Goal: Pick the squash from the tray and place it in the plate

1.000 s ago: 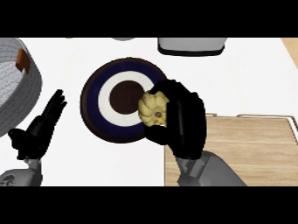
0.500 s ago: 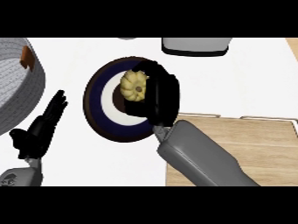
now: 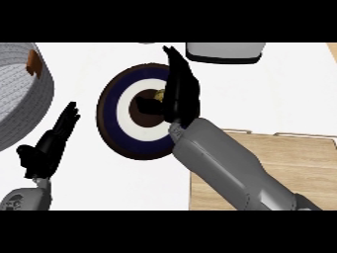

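The plate [image 3: 120,126], dark-rimmed with a navy ring, a white ring and a dark brown middle, lies at the centre of the white counter. Only a small yellow patch of the squash [image 3: 158,93] shows over the plate's middle, at the left edge of my right hand [image 3: 181,91]. That hand stretches across the plate with straight fingers pointing away from me and hides most of the squash. My left hand [image 3: 51,143] rests open at the lower left, beside the plate and apart from it.
The wooden tray [image 3: 295,163] lies at the lower right, partly under my right forearm. A large grey round container [image 3: 10,104] with a brown item [image 3: 32,62] at its rim fills the left side. A grey box [image 3: 223,52] stands at the back.
My right hand has reached farther across the plate and its fingers have straightened. The squash, plainly visible in the hand before, is now almost covered over the plate's middle. The left hand has stayed put.
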{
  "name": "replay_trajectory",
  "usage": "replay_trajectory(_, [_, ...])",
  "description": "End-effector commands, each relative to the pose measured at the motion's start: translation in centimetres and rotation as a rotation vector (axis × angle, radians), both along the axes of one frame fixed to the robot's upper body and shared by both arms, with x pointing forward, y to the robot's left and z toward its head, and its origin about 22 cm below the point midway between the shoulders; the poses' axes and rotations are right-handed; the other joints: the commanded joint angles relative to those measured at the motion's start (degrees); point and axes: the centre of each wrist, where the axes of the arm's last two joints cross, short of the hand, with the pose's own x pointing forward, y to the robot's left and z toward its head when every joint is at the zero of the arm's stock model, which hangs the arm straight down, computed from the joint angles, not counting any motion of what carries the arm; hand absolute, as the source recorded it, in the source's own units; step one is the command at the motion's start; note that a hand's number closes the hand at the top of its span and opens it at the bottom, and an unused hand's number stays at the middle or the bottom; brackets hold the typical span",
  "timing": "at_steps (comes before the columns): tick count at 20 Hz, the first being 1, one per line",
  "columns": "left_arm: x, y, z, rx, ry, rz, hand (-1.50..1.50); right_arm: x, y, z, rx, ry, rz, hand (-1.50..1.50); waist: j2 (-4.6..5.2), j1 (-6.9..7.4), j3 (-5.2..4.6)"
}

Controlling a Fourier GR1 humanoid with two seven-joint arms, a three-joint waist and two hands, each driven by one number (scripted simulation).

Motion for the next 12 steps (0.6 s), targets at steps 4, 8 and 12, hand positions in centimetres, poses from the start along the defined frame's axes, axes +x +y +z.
replay_trajectory(4, [0.9,-0.6,0.9,0.009,-0.017,0.024,0.00,-0.7,-1.5,-1.1,0.326,-0.165,-0.125,-1.50,0.03,-0.95,0.14])
replay_trajectory(8, [-0.2,0.2,1.3,-0.011,-0.013,0.017,0.00,-2.5,-2.6,-0.6,0.496,-0.179,-0.133,-1.50,-0.25,-1.27,0.22])
replay_trajectory(12, [-0.9,2.0,0.0,0.000,-0.007,0.052,0.00,-4.5,-7.2,-1.2,0.537,-0.235,-0.111,-1.50,-0.03,-2.32,0.24])
